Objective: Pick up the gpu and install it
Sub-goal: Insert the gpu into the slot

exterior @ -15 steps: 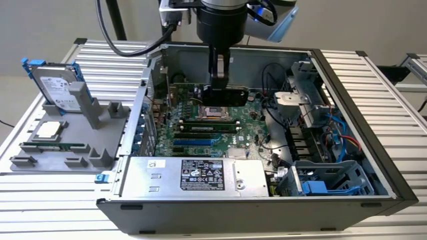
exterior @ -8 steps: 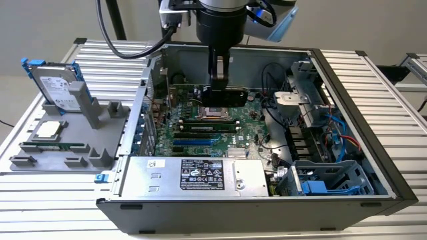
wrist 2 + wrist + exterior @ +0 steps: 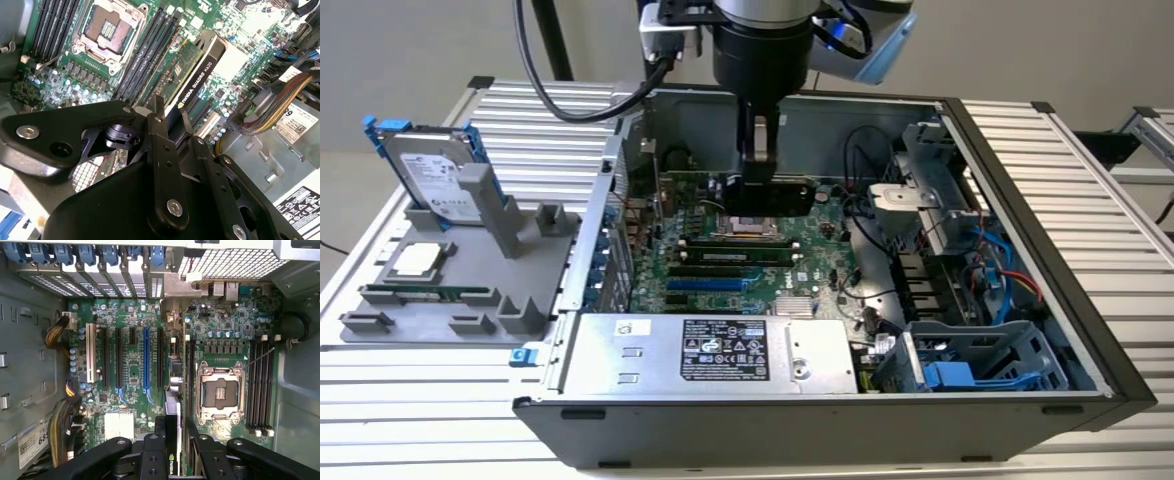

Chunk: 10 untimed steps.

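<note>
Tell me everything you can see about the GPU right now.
The gpu is a flat card, green circuit board on one face and a black shroud with pale lettering on the other. The gripper holds it on edge by its middle, above the motherboard inside the open computer case, beside the empty processor socket. It sits in no slot yet.

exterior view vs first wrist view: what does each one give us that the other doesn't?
Exterior view: the fixture tray beside the case, with the hard drive standing in it and the memory stick lying flat, plus the power supply and drive cage.
First wrist view: the blue expansion slot and white slot seen straight down, and the rear slot covers.
Shared: motherboard, CPU socket, and the end effector holding the gpu edge-on above the board.
</note>
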### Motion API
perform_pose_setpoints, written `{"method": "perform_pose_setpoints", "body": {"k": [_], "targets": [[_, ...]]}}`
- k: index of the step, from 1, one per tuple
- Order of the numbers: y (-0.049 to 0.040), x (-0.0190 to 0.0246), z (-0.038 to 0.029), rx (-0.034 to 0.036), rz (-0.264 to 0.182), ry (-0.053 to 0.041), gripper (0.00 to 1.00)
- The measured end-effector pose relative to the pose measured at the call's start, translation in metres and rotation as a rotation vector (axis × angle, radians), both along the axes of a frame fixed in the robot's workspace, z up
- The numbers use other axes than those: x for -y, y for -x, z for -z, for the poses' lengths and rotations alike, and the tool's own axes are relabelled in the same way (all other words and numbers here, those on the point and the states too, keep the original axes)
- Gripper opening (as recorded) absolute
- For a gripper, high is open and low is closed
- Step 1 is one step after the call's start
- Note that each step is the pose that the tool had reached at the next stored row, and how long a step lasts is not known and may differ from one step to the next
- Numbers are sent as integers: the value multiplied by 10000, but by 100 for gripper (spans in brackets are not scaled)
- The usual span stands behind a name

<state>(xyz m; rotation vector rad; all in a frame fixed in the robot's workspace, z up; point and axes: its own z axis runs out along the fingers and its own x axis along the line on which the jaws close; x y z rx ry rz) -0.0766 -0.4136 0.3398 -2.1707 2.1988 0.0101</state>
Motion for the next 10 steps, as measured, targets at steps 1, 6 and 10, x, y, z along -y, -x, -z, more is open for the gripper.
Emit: {"method": "perform_pose_setpoints", "body": {"k": [1,6,10], "targets": [[0,0,4,0,0,2,0],[1,0,22,0,1,11,0],[0,0,36,0,0,19,0]]}}
